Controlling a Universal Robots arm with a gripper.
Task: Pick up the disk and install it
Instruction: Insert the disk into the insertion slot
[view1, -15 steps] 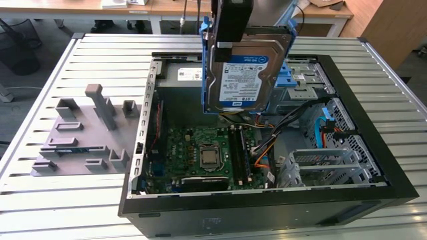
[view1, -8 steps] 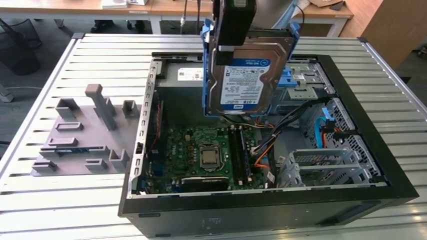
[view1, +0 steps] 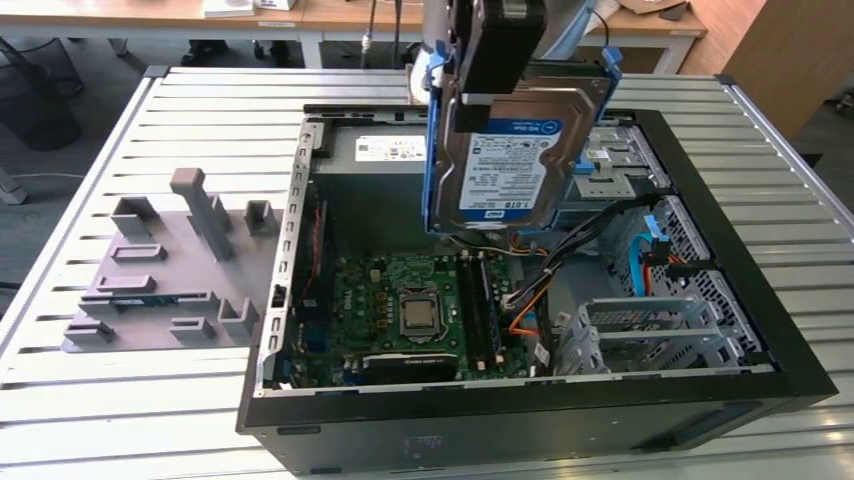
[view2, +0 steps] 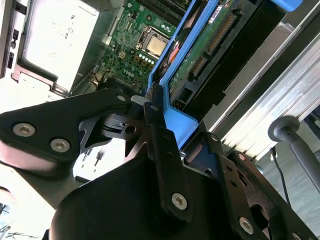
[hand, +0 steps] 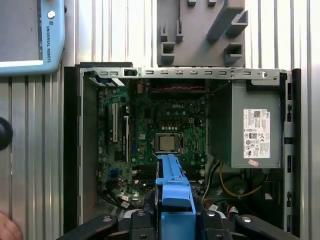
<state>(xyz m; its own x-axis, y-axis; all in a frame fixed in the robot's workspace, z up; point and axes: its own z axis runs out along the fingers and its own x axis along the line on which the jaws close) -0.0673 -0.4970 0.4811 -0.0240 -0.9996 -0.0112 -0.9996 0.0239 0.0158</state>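
My end effector (view2: 172, 122) clamps the disk (view1: 514, 165) by its blue frame (view1: 435, 170) edges; I judge it rigid, weighty, shock-fragile.

Exterior view oblique; both wrist views over motherboard (hand: 150, 115)

Even indoor light, with 1 washed-out view.
In the exterior view, soft light from above lies flat on the slatted tabletop (view1: 107, 400), which shines pale. The inside of the computer case (view1: 534, 430) sits in shade, and the disk (view1: 514, 150) carries a mild sheen. In the second wrist view the grey metal box (view2: 55, 35) glares almost white and the hand (view2: 167, 120) reads as a dark mass. The first wrist view is evenly lit.
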